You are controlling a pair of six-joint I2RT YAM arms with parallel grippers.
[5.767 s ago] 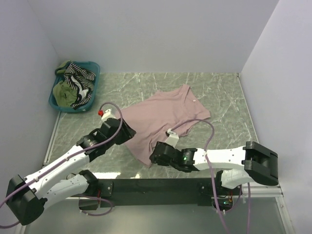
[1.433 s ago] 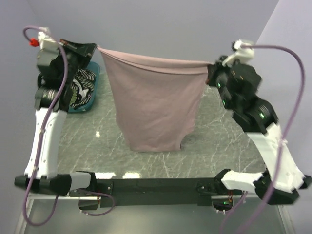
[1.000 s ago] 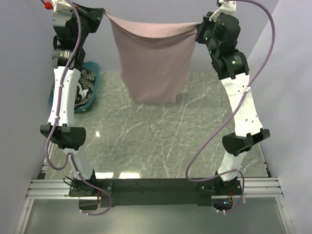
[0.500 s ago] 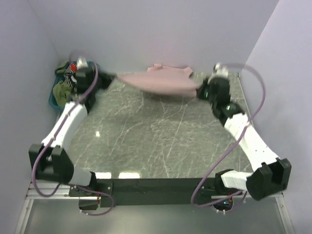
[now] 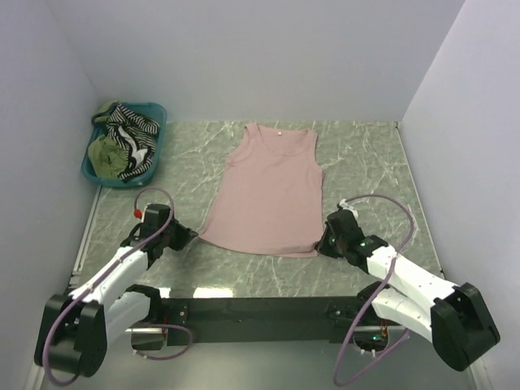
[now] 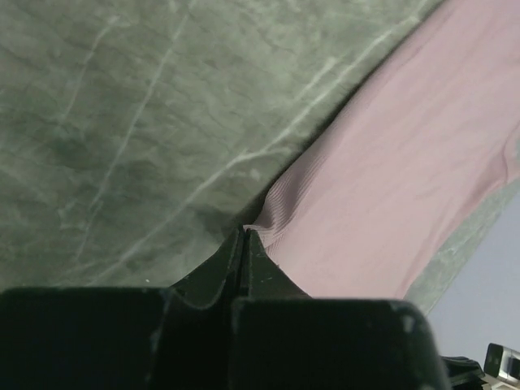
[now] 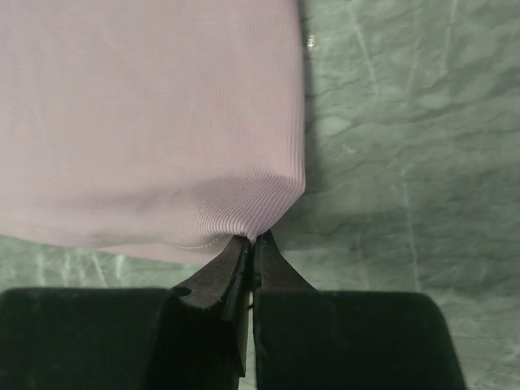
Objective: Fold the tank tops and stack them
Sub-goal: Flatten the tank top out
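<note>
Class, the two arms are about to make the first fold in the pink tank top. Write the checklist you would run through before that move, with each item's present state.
1. Pink tank top spread flat on the table, neckline away from the arms: ok.
2. Left gripper shut on the near left hem corner: ok.
3. Right gripper shut on the near right hem corner: ok.
4. Hem smooth at the pinched corners: not ok, the cloth bunches at both.
5. Both layers of cloth caught in each pinch: cannot tell.
6. Striped top and green top inside the basket, apart from the pink one: ok.
</note>
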